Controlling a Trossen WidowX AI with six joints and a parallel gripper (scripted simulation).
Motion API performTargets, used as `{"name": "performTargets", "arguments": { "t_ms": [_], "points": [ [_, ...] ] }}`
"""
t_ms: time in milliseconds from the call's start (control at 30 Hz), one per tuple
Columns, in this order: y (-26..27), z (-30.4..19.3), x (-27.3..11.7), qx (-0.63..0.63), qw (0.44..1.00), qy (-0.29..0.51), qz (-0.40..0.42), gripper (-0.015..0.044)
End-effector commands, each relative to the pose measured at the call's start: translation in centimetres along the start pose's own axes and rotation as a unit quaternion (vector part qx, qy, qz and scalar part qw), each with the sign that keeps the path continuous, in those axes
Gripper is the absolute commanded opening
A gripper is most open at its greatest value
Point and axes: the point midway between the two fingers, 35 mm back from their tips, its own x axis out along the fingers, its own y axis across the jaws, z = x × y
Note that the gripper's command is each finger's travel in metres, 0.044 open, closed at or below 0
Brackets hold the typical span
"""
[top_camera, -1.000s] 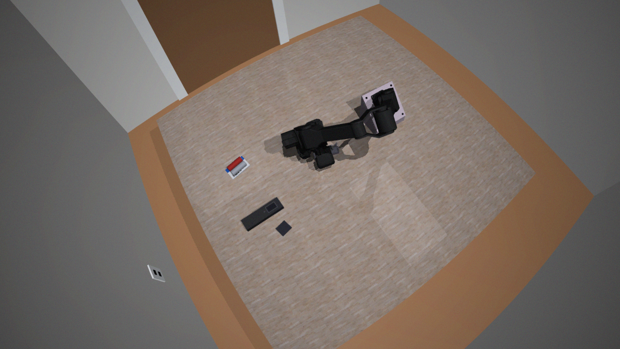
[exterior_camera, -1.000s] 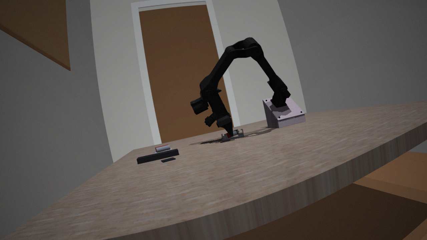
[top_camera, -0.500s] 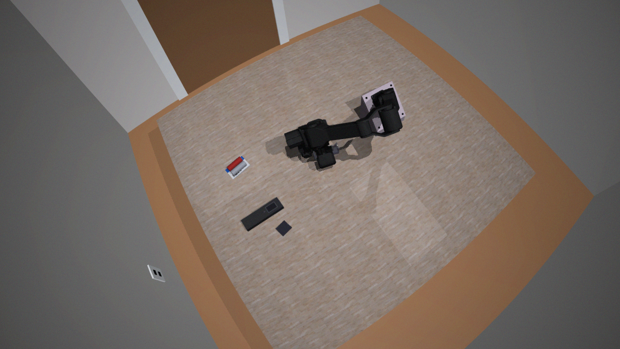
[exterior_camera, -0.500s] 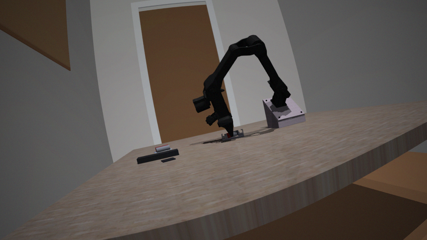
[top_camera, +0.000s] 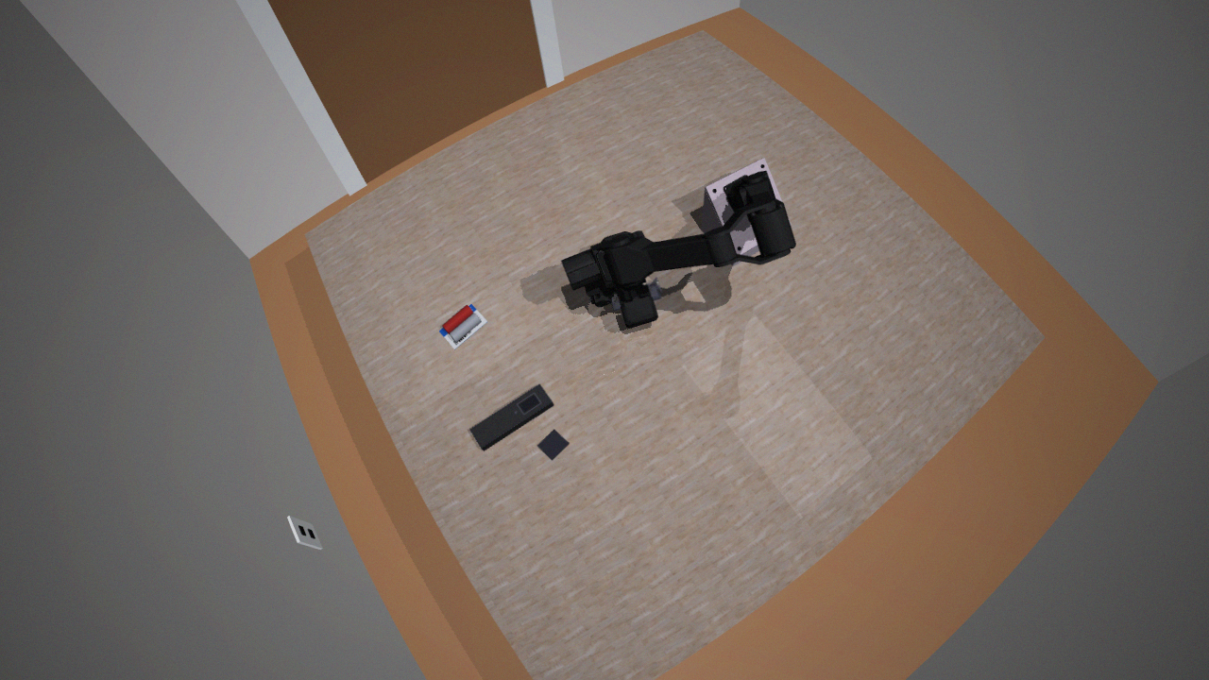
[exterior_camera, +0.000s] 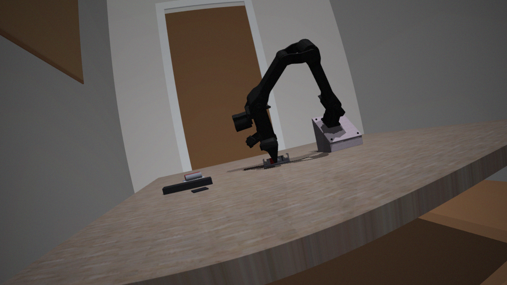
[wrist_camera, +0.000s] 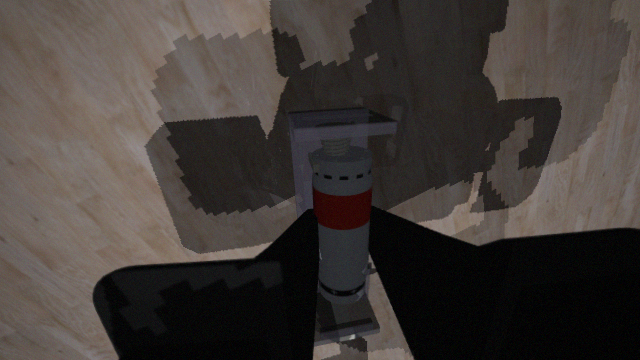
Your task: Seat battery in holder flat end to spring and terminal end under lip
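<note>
The grey battery (wrist_camera: 345, 252) has a red band and lies lengthwise between the end walls of the holder (wrist_camera: 303, 165) (exterior_camera: 283, 162). Its far end is at the coiled spring (wrist_camera: 335, 146), below the far wall's overhanging edge. Its near end, with a black ring, stands short of the holder's near wall, with floor showing between. My gripper (wrist_camera: 339, 216) (exterior_camera: 274, 160) is shut on the battery, one black finger on each side, low at the holder. The battery looks nearly in line with the holder; whether it rests on the floor I cannot tell. In the top view the arm mostly hides both.
A white tray (top_camera: 479, 325) with a red and a grey cylinder (top_camera: 464, 327) lies off to the left. A long black device (top_camera: 504, 420) (exterior_camera: 187, 185) and a small dark square plate (top_camera: 553, 445) (exterior_camera: 199, 190) lie nearer the front. The arm's pale base block (top_camera: 717, 208) (exterior_camera: 345, 142) stands to the right.
</note>
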Motion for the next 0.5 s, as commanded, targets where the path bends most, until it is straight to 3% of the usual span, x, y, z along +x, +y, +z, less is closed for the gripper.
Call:
{"name": "performTargets", "arguments": {
  "t_ms": [0,467],
  "points": [
    [0.14,0.01,0.05,-0.003,1.000,-0.011,-0.001,0.0076],
    [0.17,-0.83,0.15,-0.003,1.000,-0.016,0.000,0.0076]
  ]
}}
